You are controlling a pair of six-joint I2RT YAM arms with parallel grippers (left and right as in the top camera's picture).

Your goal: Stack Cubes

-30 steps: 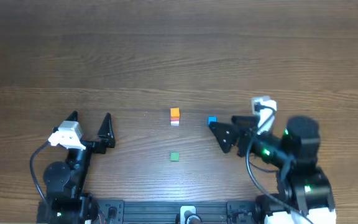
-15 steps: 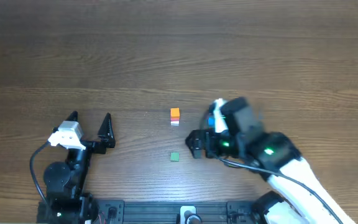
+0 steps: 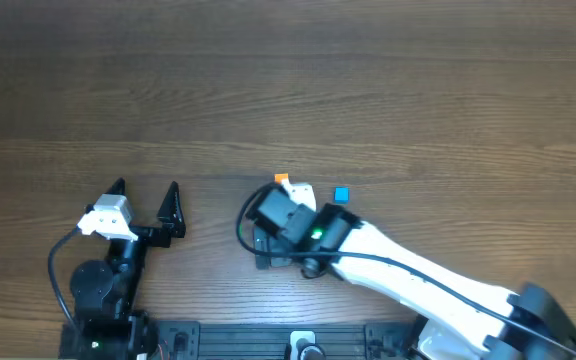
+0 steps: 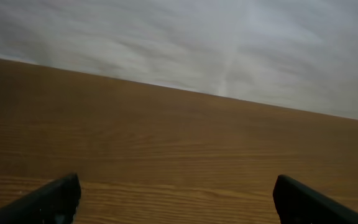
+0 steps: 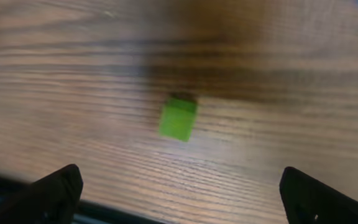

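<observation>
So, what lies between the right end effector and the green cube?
Nothing: in the right wrist view, bare table runs from the right end effector to the green cube.

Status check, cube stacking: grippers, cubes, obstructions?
Right gripper open over green cube, no contact. Left gripper open, empty, off to the side. Nothing blocking the cube.

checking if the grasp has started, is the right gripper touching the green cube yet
Apart. The right wrist view shows the green cube lying on the table, well clear of both fingers of the open right gripper.
</observation>
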